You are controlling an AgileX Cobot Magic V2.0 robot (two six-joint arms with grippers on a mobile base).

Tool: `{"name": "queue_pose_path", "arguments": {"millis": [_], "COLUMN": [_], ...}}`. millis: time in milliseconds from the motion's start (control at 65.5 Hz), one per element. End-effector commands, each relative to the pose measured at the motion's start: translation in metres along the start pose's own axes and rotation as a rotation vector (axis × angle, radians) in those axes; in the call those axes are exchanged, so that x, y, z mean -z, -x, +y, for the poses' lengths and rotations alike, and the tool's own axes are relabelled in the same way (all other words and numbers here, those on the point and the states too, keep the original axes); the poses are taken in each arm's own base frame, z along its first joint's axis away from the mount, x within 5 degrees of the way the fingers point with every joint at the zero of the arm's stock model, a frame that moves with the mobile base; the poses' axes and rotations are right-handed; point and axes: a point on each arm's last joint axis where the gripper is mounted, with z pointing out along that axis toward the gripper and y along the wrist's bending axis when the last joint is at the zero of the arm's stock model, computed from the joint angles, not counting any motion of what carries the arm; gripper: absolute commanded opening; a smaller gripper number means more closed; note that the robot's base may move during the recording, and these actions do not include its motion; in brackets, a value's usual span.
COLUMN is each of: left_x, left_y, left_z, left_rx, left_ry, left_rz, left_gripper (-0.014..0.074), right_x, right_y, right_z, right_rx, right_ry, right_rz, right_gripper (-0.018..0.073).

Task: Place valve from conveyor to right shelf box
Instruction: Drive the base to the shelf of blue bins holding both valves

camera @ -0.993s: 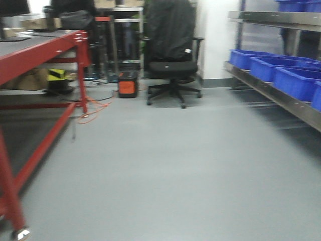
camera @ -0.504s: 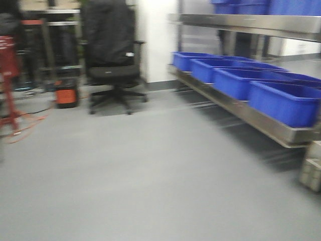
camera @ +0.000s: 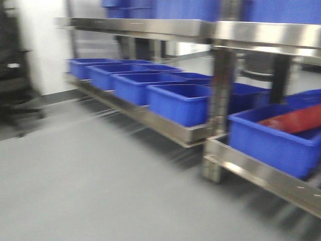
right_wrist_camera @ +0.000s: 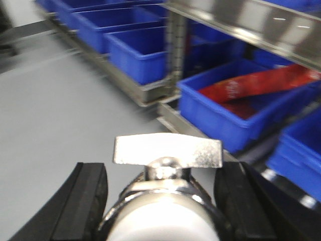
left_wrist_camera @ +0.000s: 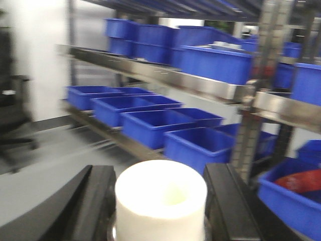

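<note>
Sitting inside right claw (right_wrist_camera: 160, 176): valve (right_wrist_camera: 163, 213)

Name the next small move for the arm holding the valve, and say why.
Probably roll the base closer to the shelf before reaching. The right gripper is shut on the valve, the left gripper on a white cylinder, and a stretch of bare floor separates the robot from the blue boxes, which are seen at a slant.

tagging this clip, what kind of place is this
Probably a warehouse or factory storeroom: steel shelving lined with rows of blue bins, standing on a bare grey floor.
</note>
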Motion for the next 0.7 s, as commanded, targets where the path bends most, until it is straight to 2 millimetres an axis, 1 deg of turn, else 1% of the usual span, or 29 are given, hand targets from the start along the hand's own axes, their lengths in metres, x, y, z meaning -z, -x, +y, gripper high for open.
{"name": "queue_pose_path", "arguments": {"millis": [0,687], "left_x": [0.0021,0.0018], "left_y": [0.0058,0.0059], "left_z": [0.0007,0.0008], "left_rx": [0.004,0.004], "left_ry": [0.012,0.012], "left_rz": [-0.05,-0.051], "left_gripper": [-0.0111,-0.0111], "right_x": [0.0031,0.0031], "right_y": [0.0085,0.0085], "right_z": [-0.0008,-0.0008], "right_rx": [0.013,0.013], "right_ry": [-0.01,-0.01], "right_rz": [-0.085,-0.085], "right_gripper": [-0.0164,-0.0164]}}
